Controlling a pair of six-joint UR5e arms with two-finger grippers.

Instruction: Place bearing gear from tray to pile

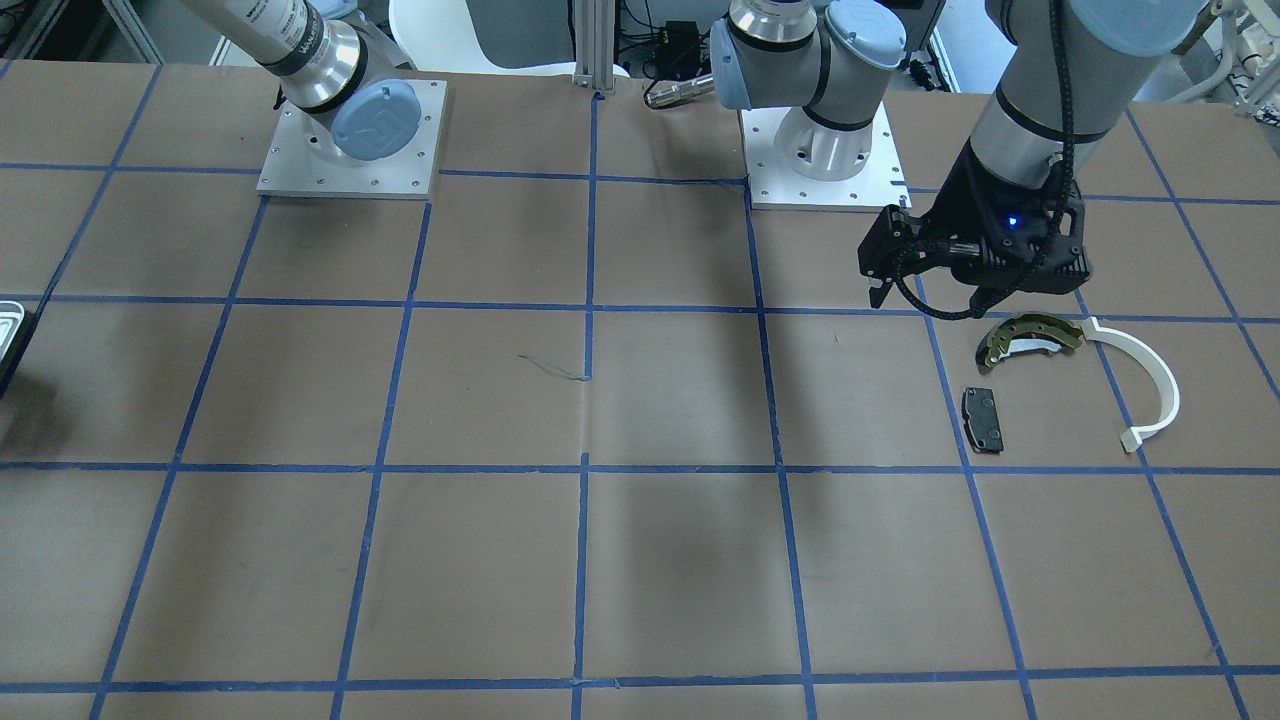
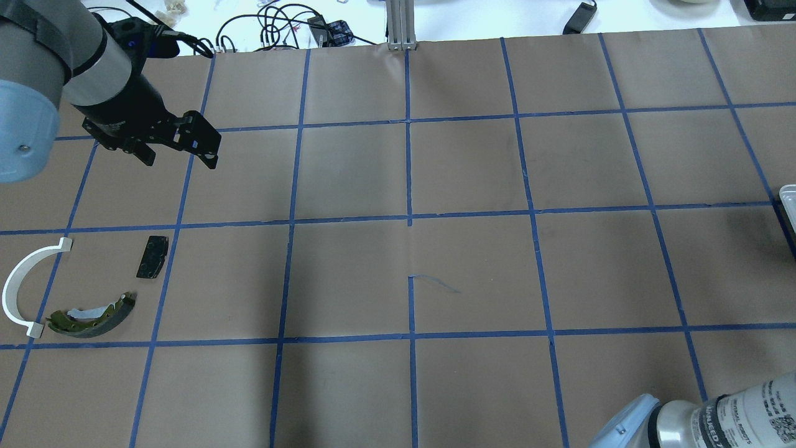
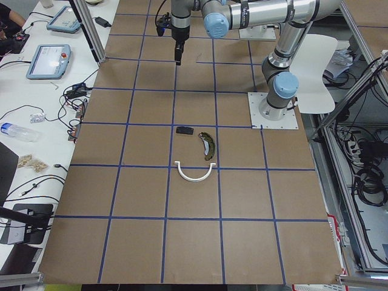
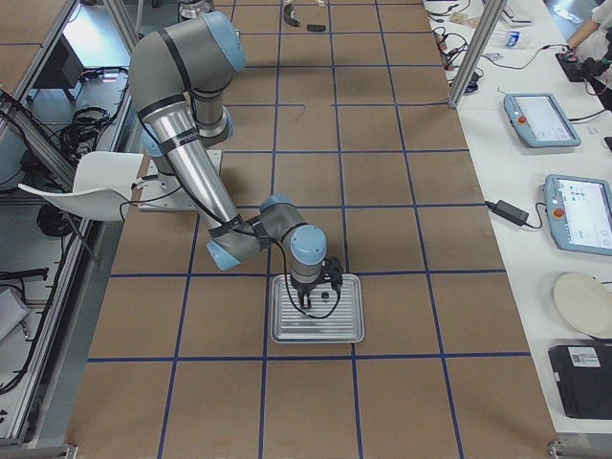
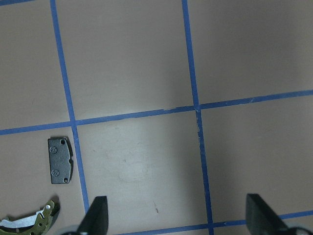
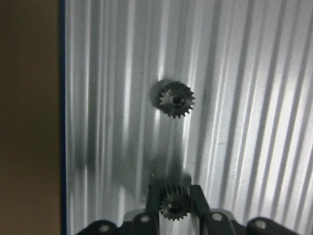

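In the right wrist view my right gripper point(image 6: 174, 199) is shut on a small dark toothed bearing gear point(image 6: 174, 205) just over the ridged pale tray point(image 6: 244, 98). A second gear point(image 6: 176, 99) lies on the tray ahead of it. The right side view shows that gripper point(image 4: 314, 296) over the tray point(image 4: 316, 330). My left gripper point(image 2: 180, 160) is open and empty, hovering beyond the pile: an olive-gold brake shoe point(image 2: 93, 316), a white plastic arc point(image 2: 18, 289) and a black pad point(image 2: 152, 256). The pad point(image 5: 61, 160) also shows in the left wrist view.
Brown paper with blue tape grid lines covers the table point(image 2: 410, 261). The two arm base plates point(image 1: 350, 140) point(image 1: 825, 160) stand at the robot's edge. Only the tray's edge point(image 1: 8, 330) shows in the front view. Cables and tablets lie beyond the table's far side.
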